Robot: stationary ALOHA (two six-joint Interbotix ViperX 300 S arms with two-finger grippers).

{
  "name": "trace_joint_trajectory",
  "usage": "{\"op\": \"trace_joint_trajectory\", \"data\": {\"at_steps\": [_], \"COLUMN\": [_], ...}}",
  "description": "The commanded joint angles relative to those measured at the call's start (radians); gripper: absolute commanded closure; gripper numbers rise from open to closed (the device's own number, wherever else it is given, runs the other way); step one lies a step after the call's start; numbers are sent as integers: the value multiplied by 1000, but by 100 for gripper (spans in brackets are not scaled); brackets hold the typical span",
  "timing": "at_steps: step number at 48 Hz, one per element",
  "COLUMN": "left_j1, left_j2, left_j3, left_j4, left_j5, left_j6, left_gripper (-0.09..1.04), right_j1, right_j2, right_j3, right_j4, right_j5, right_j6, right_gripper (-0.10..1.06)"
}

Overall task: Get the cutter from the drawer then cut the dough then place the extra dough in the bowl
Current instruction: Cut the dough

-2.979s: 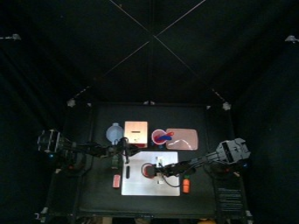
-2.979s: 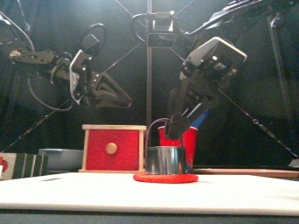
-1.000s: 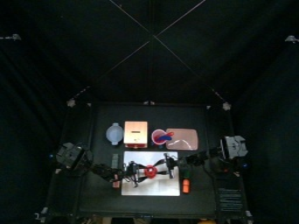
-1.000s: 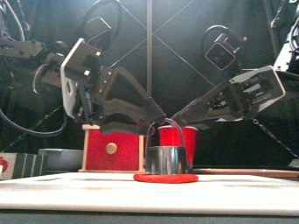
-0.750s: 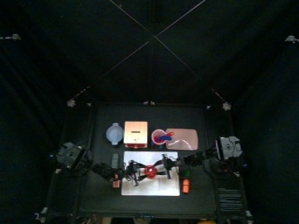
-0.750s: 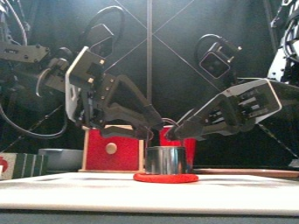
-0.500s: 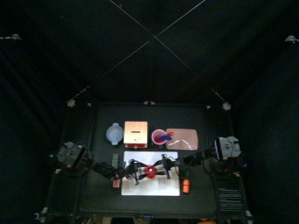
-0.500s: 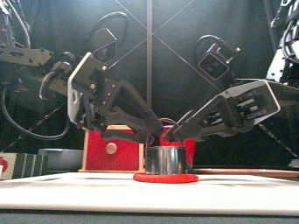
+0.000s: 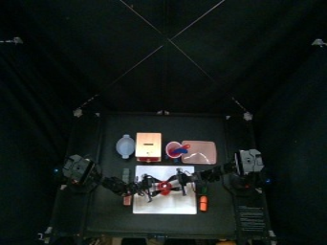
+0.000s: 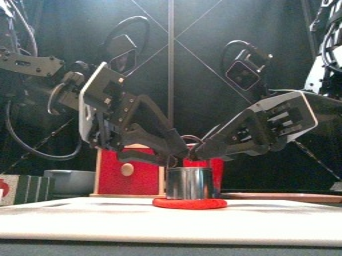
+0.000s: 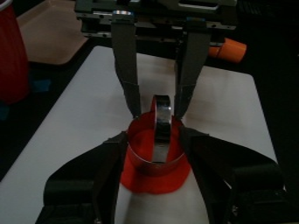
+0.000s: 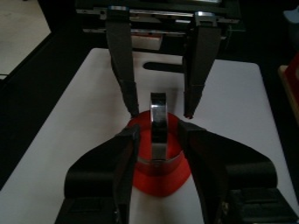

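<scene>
Top view: the cutter (image 9: 163, 188) is already out of the wooden box (image 9: 148, 145) & stands on the red dough (image 9: 163, 192), on the white board (image 9: 147, 204) at the desk (image 9: 105, 212) front. So the fetch step looks done & the cut is prob. made or under way. Left to do: move the extra dough to the blue-grey bowl (image 9: 122, 145), which sits behind & left of the cutter w/ no red showing in it. The box is behind & a bit left of the cutter. L hand (image 9: 147, 185) is just left of the cutter, R hand (image 9: 182, 182) just right; too small here to read their spread. Front view: the cutter (image 10: 190, 183) stands upright on the dough (image 10: 189, 203), w/ a red rim showing round its foot. The drawer front (image 10: 128, 170) behind the cutter looks shut. Both hands slant down to just above & behind the cutter's top; contact can't be told. L wrist view: L hand's jaws are spread wide, one on each side of the cutter (image 11: 160, 131), gripping nothing; R hand's jaws hang on the cutter's far side. R wrist view: same, mirrored. R hand is wide, straddling the cutter (image 12: 158, 131), nothing held.
</scene>
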Motion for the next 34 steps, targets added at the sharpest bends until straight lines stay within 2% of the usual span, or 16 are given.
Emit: {"op": "trace_joint_trajectory", "data": {"at_steps": [1,10,24,34], "left_j1": [-2,0,-2,3], "left_j2": [-9,-8,-6,3], "left_j3": [-11,-2,11,8], "left_j4": [18,18,15,2], "left_j5": [-2,-2,43,121], "left_j6": [0,-2,-5,-6], "left_gripper": [8,11,36,40], "right_j1": [-3,-3,-3,-3], "right_j2": [-35,-35,-35,-20], "right_j3": [-14,-6,-6,-3], "right_j4": [-2,-3,2,2], "right_j5": [5,29,35,60], "right_j6": [0,0,0,3], "right_gripper": [32,38,39,39]}}
